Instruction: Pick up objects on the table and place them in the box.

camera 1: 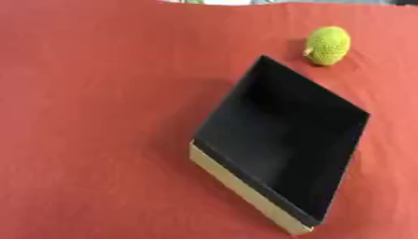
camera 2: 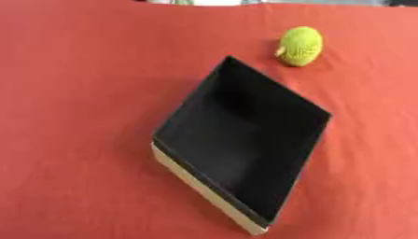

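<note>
Yellow-green ball [camera 1: 328,45]: rounded, bumpy-textured, with a small paler nub on its left side. It sits on the red-covered counter [camera 1: 98,116] toward the far right, just beyond the far corner of the box [camera 1: 282,140], near it but apart. No clear long axis; slightly wider than tall as seen.

Box: black inside, pale outer wall showing along the near edge, set diagonally so one side faces the ball. Interior looks empty, though it is dark and a small item on the bottom would be hard to make out.

Neither hand shows in either view, so the state of the fingers cannot be told, nor which way the ball lies from them. Judgement: the ball lies on the robot's right side, so the right arm is probably the nearer; the carry to the box would be short, back and slightly left.

Far edge of the counter is cut off; shapes there are unreadable.
</note>
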You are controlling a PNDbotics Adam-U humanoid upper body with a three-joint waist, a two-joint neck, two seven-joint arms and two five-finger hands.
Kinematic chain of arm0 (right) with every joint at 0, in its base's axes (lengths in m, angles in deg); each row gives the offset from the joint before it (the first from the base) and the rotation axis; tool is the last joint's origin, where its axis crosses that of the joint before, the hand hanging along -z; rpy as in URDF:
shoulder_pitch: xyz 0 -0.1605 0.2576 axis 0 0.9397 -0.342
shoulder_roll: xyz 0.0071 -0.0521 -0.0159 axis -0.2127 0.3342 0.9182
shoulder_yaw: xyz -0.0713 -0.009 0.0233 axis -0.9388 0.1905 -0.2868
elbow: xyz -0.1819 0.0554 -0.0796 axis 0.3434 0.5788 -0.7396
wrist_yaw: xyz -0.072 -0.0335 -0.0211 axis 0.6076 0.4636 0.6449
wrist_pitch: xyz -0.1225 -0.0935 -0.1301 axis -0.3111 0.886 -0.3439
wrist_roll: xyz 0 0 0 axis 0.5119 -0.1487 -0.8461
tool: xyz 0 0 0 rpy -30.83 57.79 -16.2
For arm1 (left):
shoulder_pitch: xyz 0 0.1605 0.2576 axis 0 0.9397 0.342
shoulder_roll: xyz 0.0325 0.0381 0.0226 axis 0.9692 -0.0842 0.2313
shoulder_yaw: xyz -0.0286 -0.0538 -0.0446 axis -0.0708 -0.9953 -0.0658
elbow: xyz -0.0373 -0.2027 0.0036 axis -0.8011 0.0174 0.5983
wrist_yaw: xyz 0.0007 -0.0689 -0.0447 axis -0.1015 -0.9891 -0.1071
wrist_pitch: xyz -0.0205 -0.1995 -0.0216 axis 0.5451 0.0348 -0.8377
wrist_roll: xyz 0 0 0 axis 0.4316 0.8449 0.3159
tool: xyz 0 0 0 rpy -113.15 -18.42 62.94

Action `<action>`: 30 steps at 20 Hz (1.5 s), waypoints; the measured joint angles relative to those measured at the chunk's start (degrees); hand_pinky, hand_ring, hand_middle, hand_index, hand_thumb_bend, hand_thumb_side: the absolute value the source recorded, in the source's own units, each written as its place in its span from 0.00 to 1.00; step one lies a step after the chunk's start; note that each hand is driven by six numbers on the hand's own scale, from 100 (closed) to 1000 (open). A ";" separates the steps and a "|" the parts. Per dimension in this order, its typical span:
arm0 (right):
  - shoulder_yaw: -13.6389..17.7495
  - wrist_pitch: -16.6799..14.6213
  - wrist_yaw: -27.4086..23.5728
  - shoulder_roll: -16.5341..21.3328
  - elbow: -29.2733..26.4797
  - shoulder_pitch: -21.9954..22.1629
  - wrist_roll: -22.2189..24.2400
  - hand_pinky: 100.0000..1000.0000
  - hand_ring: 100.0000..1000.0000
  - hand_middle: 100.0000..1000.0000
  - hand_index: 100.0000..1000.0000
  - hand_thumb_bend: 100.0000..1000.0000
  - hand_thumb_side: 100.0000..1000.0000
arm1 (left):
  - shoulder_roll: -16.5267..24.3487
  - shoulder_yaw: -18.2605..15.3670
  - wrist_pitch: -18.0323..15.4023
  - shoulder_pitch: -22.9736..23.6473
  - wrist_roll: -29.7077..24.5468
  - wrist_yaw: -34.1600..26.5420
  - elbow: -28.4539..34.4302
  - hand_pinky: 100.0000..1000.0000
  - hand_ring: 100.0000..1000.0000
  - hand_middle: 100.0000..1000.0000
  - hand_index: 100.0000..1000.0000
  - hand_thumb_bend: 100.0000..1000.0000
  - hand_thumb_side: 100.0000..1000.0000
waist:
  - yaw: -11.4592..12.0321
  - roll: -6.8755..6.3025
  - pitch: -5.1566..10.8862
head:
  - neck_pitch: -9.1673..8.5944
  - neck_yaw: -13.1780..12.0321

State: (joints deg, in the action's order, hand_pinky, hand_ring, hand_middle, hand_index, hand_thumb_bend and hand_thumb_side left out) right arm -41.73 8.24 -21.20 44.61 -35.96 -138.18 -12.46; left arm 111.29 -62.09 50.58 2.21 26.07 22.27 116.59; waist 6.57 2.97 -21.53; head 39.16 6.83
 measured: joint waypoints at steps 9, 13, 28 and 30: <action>-5.54 -6.56 8.17 -4.41 13.34 -5.87 8.18 0.83 0.94 0.84 0.89 0.00 0.64 | 0.02 0.17 0.07 -0.46 -0.38 -0.41 0.00 0.63 0.58 0.64 0.77 0.00 0.45 | 0.31 0.30 0.03 | -0.44 0.18; -8.39 -10.37 10.75 -6.04 18.36 -6.86 12.02 0.85 0.96 0.86 0.92 0.00 0.47 | 0.02 0.34 0.16 -0.58 -0.48 -0.55 0.00 0.63 0.58 0.64 0.77 0.00 0.45 | 0.48 0.31 0.03 | -0.44 0.31; -13.10 -24.80 12.02 -6.45 23.78 -6.07 26.48 0.89 0.97 0.91 0.97 0.19 0.00 | 0.02 0.34 0.34 -0.65 -0.65 -0.82 0.00 0.63 0.58 0.64 0.77 0.00 0.45 | 0.45 0.41 0.03 | -0.42 0.81; -12.91 -26.72 12.76 -6.45 24.10 -6.07 28.40 0.90 0.97 0.91 0.98 0.22 0.00 | 0.02 0.34 0.35 -0.66 -0.67 -0.82 0.00 0.63 0.58 0.64 0.77 0.00 0.45 | 0.44 0.41 0.03 | -0.41 0.81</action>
State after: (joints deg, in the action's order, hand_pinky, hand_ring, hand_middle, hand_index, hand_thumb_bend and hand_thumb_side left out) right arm -54.63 -18.49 -8.44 38.16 -11.87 -144.25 15.94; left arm 111.31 -61.75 50.93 1.55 25.41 21.45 116.59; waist 7.01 3.38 -21.50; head 38.74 7.63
